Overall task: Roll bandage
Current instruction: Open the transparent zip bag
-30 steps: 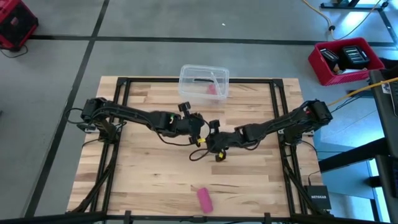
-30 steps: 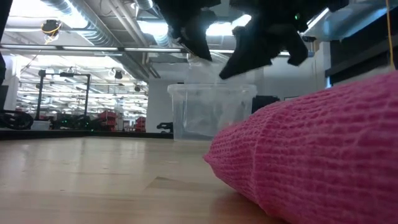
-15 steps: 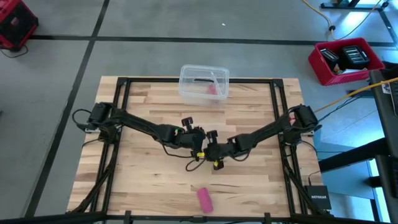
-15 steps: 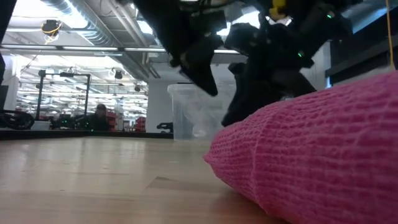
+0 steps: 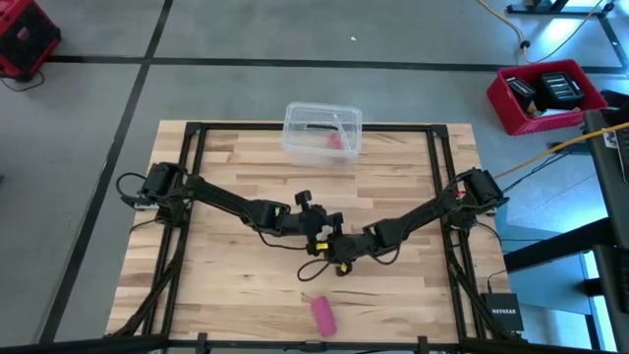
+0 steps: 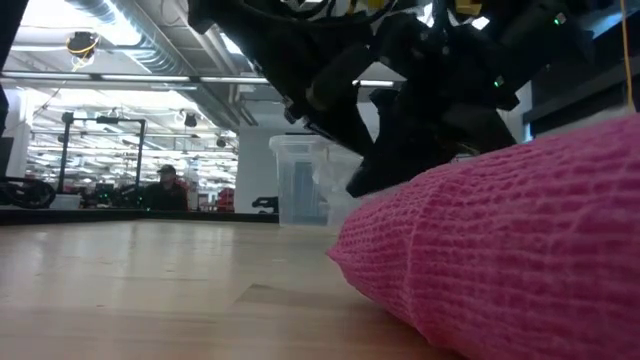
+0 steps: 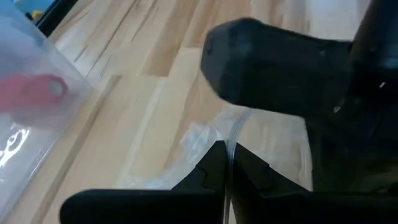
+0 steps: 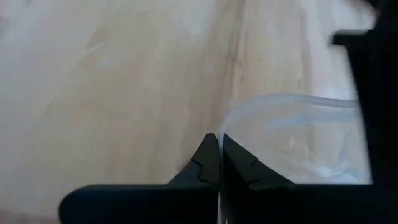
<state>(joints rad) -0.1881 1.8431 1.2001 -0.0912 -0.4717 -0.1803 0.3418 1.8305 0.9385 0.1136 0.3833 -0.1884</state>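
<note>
Two slim black jointed arms w/ thin black cables along links; yellow bits near wrists. Fingers (image 7: 211,171) matte black, tapering to notched, stepped tips.

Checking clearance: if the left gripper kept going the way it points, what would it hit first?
Probably the right gripper, close ahead of the left gripper; both are shut on the clear wrapper.

pink bandage (image 5: 323,315); dark arms

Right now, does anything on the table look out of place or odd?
Yes. Both hands, left hand and right hand, are shut on a clear plastic wrapper at mid-table, while the pink bandage lies alone near the front edge. A clear plastic box sits at the back edge.
</note>
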